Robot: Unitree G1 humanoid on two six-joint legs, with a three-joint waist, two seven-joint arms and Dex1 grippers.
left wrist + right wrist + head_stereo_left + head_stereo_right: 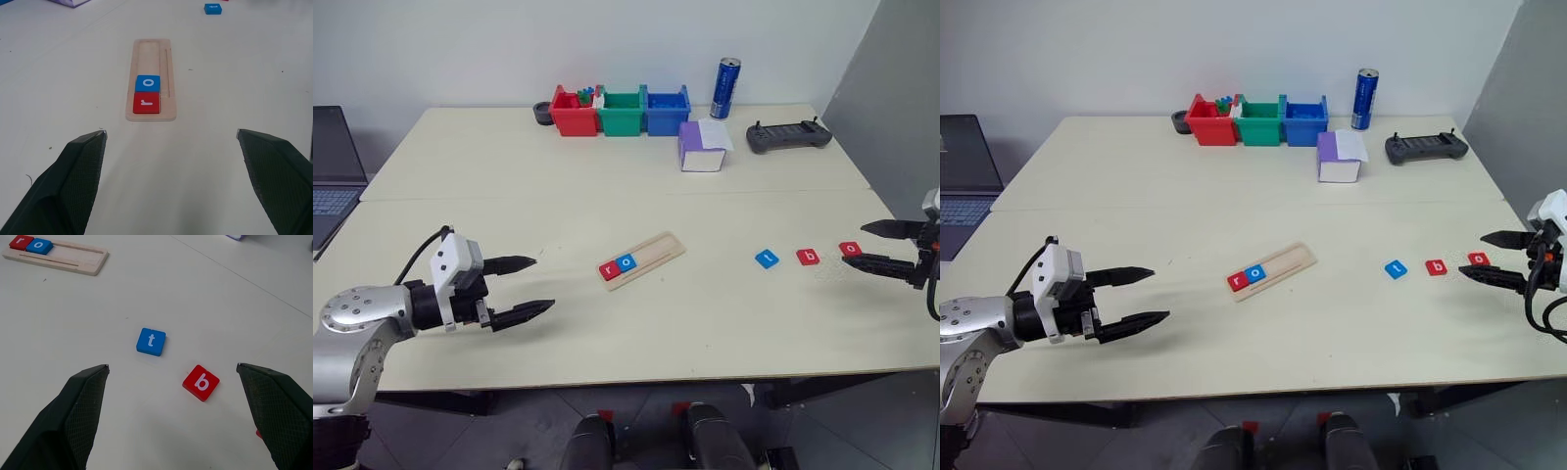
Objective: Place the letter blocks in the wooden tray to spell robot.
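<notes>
While both arms hover with their fingers spread wide and nothing in them, the pale, smooth surface (607,196) carries pretty much everything. The wooden tray (642,260) is a thin light-wood strip with a shallow groove, lying at a slant mid-surface, and it holds two flat square tiles at its near end: a red block (609,269) marked "r" touching a blue block (626,262) marked "o"; the other end of the groove is bare wood. Off to the right, well apart from the tray, three loose tiles sit in a row: a blue "t" (766,258), a red "b" (808,257) and a red tile (850,249) that looks like "o", just beside the right tool (867,246). The left tool (536,284) has black, cross-hatched textured fingers and points toward the tray. At the back, red, green and blue plastic bins (623,111) stand side by side, with small bits in the red one.
</notes>
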